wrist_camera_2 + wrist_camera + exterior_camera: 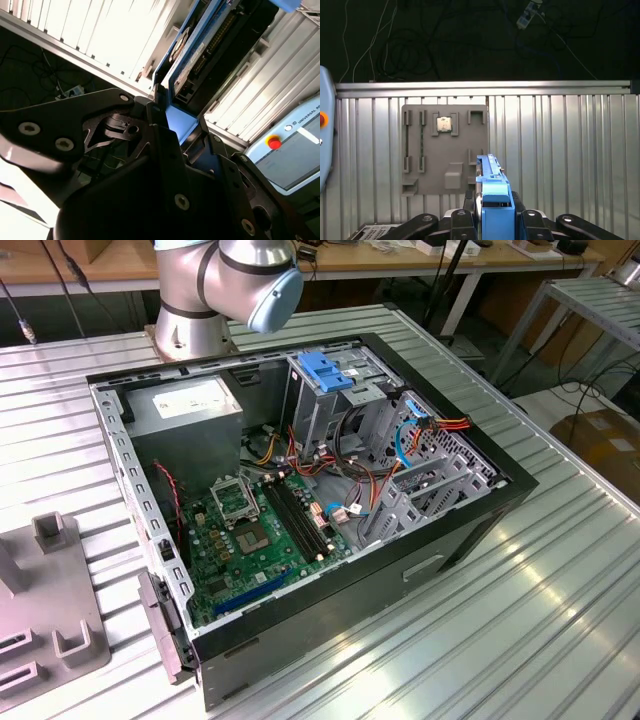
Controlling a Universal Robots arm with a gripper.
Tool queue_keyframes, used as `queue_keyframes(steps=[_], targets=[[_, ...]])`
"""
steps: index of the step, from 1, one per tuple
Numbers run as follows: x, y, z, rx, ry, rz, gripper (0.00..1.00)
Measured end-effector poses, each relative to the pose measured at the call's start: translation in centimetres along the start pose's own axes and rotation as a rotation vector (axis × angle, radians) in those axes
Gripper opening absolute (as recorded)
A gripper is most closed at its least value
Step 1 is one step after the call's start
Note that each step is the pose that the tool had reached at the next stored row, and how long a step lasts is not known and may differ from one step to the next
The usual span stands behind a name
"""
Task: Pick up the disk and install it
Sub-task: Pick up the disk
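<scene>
Tool (493, 212) pinched on disk (490, 175), fingers (470, 207) pressed against both sides of blue rail. In second wrist view, tool (182, 129) clamped blue end of disk (222, 42), with dark casing and connector edge projecting beyond fingertips. Disk held edge-on over ribbed metal table (570, 160), beside grey fixture plate (427, 150) carrying small square chip (444, 124). In exterior view, arm (230, 280) stood behind open computer case (470, 530). Drive cage (325, 375) with blue top, power supply (190, 405) and motherboard (255, 530) observed inside case.
</scene>
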State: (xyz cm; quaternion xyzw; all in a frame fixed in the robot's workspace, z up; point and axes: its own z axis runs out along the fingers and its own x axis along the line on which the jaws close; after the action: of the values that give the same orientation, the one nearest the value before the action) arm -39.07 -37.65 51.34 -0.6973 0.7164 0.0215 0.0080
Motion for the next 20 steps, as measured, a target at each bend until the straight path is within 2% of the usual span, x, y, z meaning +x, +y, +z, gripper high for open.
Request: queue_keyframes(steps=[8,20], targets=[[-0.02,-0.68,-0.01,0.0001,0.0000,0.000,0.37],[-0.06,-2.30,-0.04,0.0000,0.0000,0.000,0.37]])
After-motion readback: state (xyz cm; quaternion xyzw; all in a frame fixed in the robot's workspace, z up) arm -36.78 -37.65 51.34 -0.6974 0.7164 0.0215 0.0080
